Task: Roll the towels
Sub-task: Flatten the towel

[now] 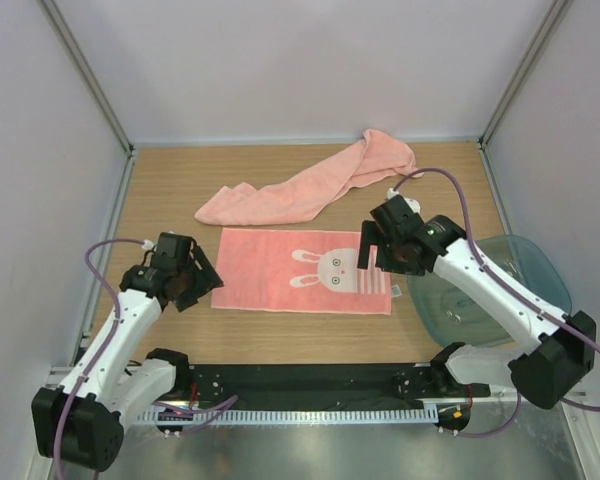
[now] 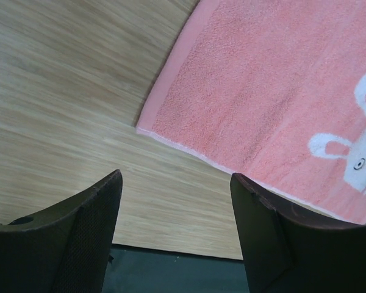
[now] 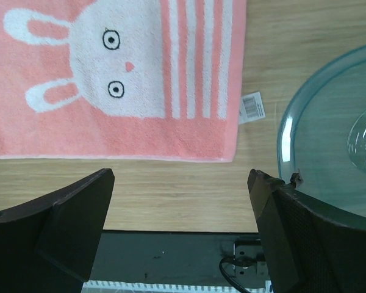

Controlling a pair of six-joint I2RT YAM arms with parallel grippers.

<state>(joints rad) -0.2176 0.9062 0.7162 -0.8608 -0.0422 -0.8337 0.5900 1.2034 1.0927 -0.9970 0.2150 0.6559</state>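
Nearest to the top camera is the dark rail (image 1: 310, 383) at the front edge of the bench (image 1: 170, 185), and just behind it the small towel (image 1: 270, 272) lies flat, its rabbit picture (image 1: 325, 268) up and its pale stripes (image 1: 372, 281) at the right end. The left claw (image 1: 202, 278) hangs beside the near left corner of this towel, and its fingers (image 2: 85, 226) stand wide apart with nothing between them; the left wrist view shows that corner just ahead of them, not touched. The right claw (image 1: 372, 247) hangs over the striped right end, also wide and holding nothing. The long towel (image 1: 300, 192) lies crumpled at the far side, near the small one, though whether they touch cannot be told, and the tray (image 1: 495, 290) stands to the right, just beside the white label (image 3: 252, 107). It seems that no rolling has started, and the step in hand is probably to take hold of the small towel at one edge. To do this well, both claws should come down on two corners of the same edge, pinch only the cloth without pressing hard into the bench, then turn the edge over evenly. If one claw goes faster, the roll may become a cone. The right claw must also stay away from the tray rim.
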